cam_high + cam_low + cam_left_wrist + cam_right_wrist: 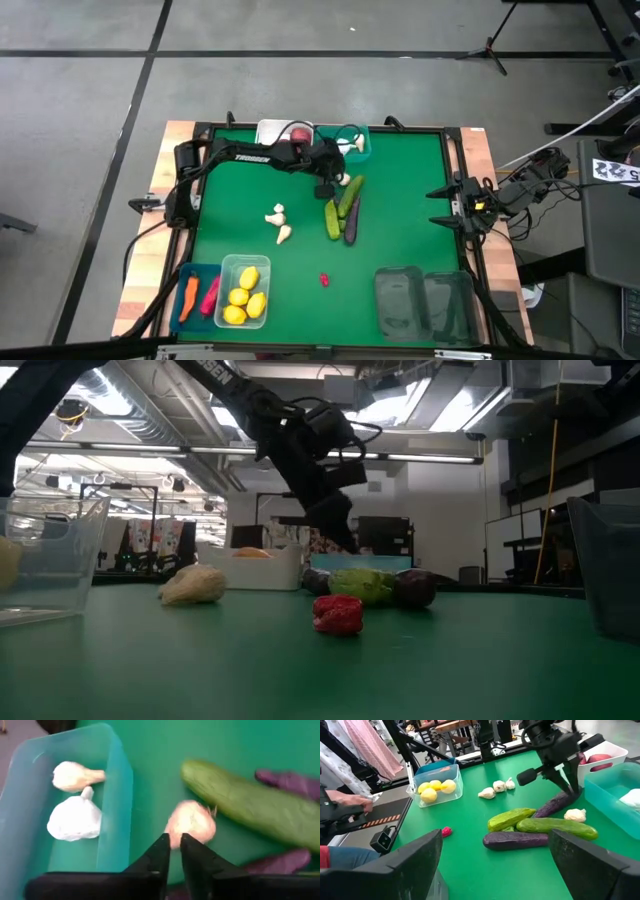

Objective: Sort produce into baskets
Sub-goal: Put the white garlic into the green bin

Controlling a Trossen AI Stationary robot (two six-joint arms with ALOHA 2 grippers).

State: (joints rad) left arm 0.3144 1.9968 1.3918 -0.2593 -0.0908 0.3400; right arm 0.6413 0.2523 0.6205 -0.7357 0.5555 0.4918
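My left gripper (pixel 325 188) hangs shut and empty just above a white garlic (pixel 190 820) that lies on the green mat beside a cucumber (pixel 250 805). In the right wrist view the left gripper's fingertips (pixel 572 790) stand clear above this garlic (pixel 575 814). The teal bin (pixel 117 795) next to it holds two garlics (pixel 75 817). Two cucumbers (pixel 332 218) and two purple eggplants (pixel 351 222) lie together mid-table. Three more garlics (pixel 279 222) and a small red chilli (pixel 324 279) lie loose. My right gripper (pixel 495 870) waits open at the table's right edge (pixel 450 205).
A white bin (pixel 272 130) with red apples stands at the far edge beside the teal bin. At the near left, a blue bin (pixel 183 272) holds a carrot and a chilli, and a clear pale green bin (pixel 232 264) holds lemons. Two smoky bins (pixel 425 300) stand at the near right.
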